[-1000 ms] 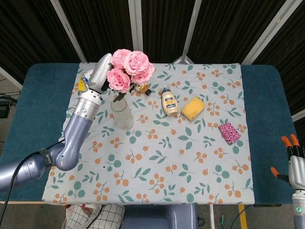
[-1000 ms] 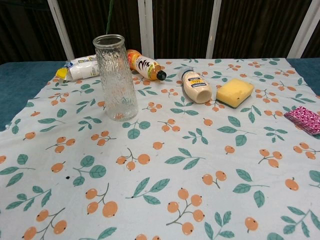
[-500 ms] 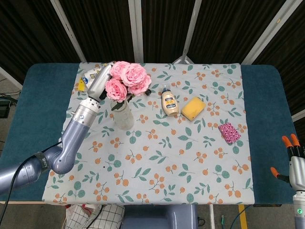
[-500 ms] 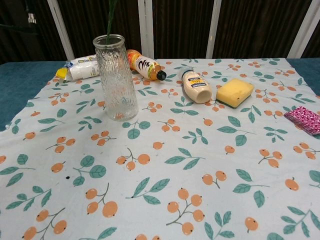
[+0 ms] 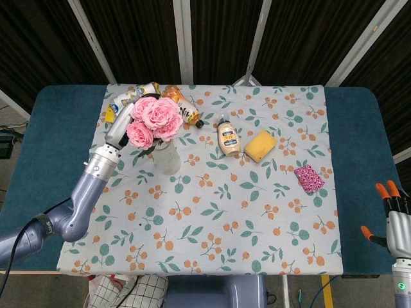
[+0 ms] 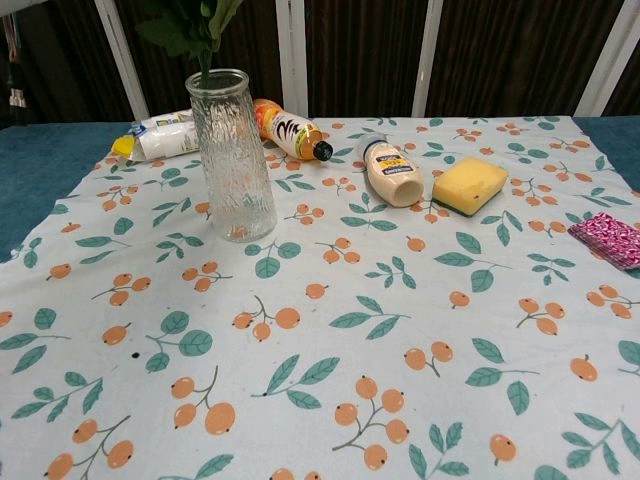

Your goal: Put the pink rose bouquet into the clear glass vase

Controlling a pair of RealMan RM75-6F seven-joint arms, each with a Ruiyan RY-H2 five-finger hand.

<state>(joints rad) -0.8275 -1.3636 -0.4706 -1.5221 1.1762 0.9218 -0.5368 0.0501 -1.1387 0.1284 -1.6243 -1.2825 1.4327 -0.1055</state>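
The left robot hand grips the pink rose bouquet by its stem, at the far left of the bench, directly over the clear glass vase. The stems enter the vase mouth in the chest view, so insertion seems begun; lowering and release remain. The bouquet's long axis is near-vertical, blooms up. The right robot hand hangs idle at the near right, holding nothing.
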